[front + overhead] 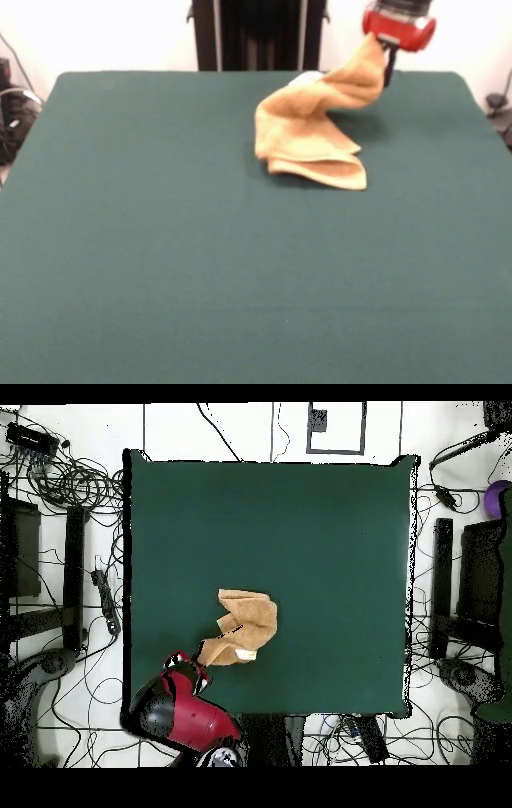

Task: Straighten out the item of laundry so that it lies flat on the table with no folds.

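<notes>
The small mustard-orange terry towel (314,132) lies crumpled toward the far right of the large bench covered in dark green cloth (160,264), its lower part doubled in folds on the cloth. One corner is drawn up into a twisted strip that rises to the red and black hand (387,54), which is clamped on that corner. In the overhead view the hand (197,668) sits near the bench's bottom-left edge, with a small white tag (246,655) showing on the towel.

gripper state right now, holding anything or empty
gripper: closed on one end of the towel, lifting that end off the table while the rest lies folded on it.
</notes>
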Robot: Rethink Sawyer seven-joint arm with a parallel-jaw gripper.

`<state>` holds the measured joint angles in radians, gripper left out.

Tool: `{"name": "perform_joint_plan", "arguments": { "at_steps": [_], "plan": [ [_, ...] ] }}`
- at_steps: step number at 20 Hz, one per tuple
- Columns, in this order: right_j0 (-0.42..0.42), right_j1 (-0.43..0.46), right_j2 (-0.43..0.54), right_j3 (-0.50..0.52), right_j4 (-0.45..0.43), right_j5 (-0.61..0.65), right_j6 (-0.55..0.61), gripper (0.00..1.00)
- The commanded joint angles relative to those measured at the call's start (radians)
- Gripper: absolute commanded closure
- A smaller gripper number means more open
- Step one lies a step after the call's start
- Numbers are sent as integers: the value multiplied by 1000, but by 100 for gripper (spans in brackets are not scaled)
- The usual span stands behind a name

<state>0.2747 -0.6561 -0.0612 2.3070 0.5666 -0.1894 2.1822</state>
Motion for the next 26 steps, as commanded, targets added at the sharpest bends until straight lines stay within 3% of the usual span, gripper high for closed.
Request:
{"name": "perform_joint_plan", "arguments": {
  "at_steps": [1,7,10,14,18,19,23,26],
  "plan": [
    [142,-80,138,172,177,9,556,100],
    [123,42,203,131,100,-133,742,100],
    [171,75,194,92,137,-140,794,100],
    [192,105,191,21,117,-176,805,100],
    [222,158,138,-39,90,-212,726,100],
    [226,170,128,-49,80,-218,705,0],
    [114,192,157,-68,-38,-229,687,0],
    [4,62,147,-36,-107,-55,574,0]
  ]
}}
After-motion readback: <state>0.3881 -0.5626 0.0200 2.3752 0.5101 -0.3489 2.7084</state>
